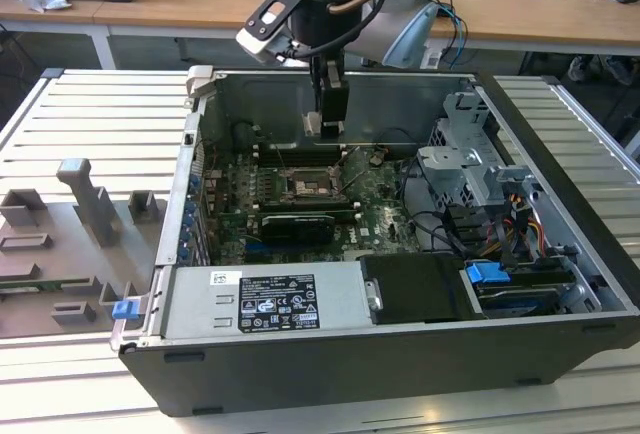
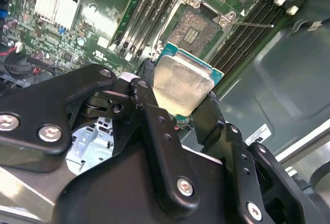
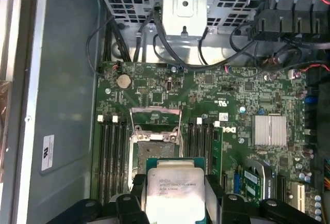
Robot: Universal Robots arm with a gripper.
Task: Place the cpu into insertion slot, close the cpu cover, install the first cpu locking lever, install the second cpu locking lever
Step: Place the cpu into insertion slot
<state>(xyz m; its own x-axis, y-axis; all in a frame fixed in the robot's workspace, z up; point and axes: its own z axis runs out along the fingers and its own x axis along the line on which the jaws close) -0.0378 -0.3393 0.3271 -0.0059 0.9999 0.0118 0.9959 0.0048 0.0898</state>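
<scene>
End effector [image 1: 325, 126] is clamped on the cpu [image 2: 183, 82], with the fingers [image 2: 154, 121] pinching two opposite edges and the metal lid facing the second wrist view. The chip hangs above the green motherboard [image 3: 232, 95] inside the open pc case [image 1: 300, 374], not touching it. In the exterior view the insertion slot [image 1: 305, 189] sits at 6 o'clock of the end effector, with the cpu cover [image 3: 155, 114] flipped up off it.
</scene>
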